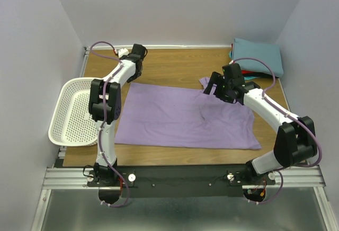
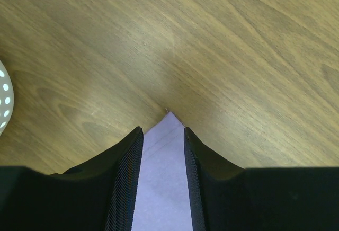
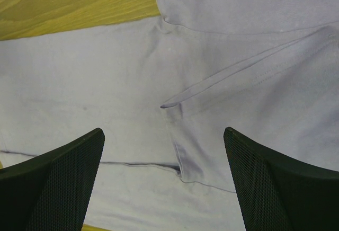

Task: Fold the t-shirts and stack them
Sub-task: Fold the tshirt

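Two robot arms reach over a wooden bench [image 1: 175,64] seen from above. A large lavender t-shirt [image 1: 185,117] lies spread flat across the middle of the bench, roughly rectangular, with a few shallow wrinkles near its centre and a small flap of cloth sticking up at its far right corner.

At the far right corner of the bench sits a folded teal t-shirt [image 1: 259,56], resting on top of a folded red t-shirt [image 1: 253,74], of which only a thin edge shows. A white perforated basket [image 1: 74,114] stands at the left edge of the bench, just beside the left arm and apart from the lavender shirt.

The left tool [image 2: 163,131] is at the far left corner of the lavender shirt. In the left wrist view its two black fingers [image 2: 124,178] stand apart with a narrow gap, and the pointed corner of the shirt lies in that gap, flat against the wood. Whether the fingers touch the cloth cannot be told. A sliver of the basket shows at the left edge of this view.

The right tool [image 3: 164,133] hangs over the far right part of the lavender shirt, near the sleeve. Its fingers [image 3: 63,178] are spread wide and hold nothing. Below them the cloth shows a stitched hem, a folded-over edge and several creases, with bare wood at the upper left.
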